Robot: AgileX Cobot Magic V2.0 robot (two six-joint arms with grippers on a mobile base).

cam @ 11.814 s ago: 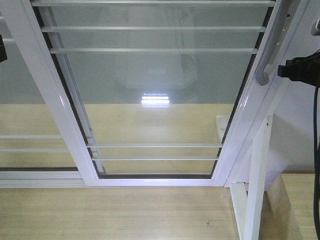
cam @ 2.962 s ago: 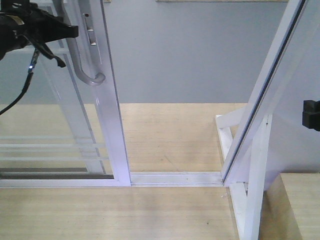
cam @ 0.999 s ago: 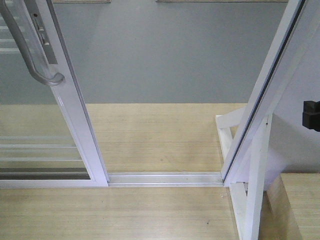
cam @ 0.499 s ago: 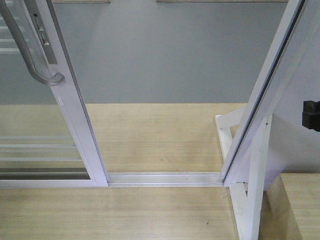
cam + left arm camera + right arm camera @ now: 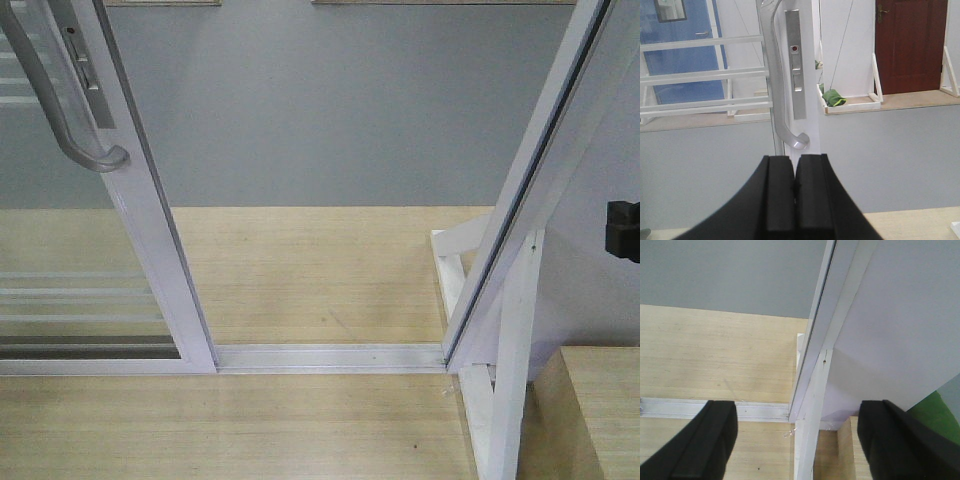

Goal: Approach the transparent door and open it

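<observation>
The transparent door (image 5: 150, 250) stands at the left end of the floor track (image 5: 330, 355), well apart from the right frame post (image 5: 530, 170), so the opening step looks essentially done — any next move would only be backing the arms clear. Its long axis runs upright, and its handle (image 5: 777, 85) hangs down the stile, curling at the bottom. The left claw (image 5: 795, 200) is pressed together on nothing, well back from the handle — the right claw (image 5: 795, 445) is spread wide.
</observation>
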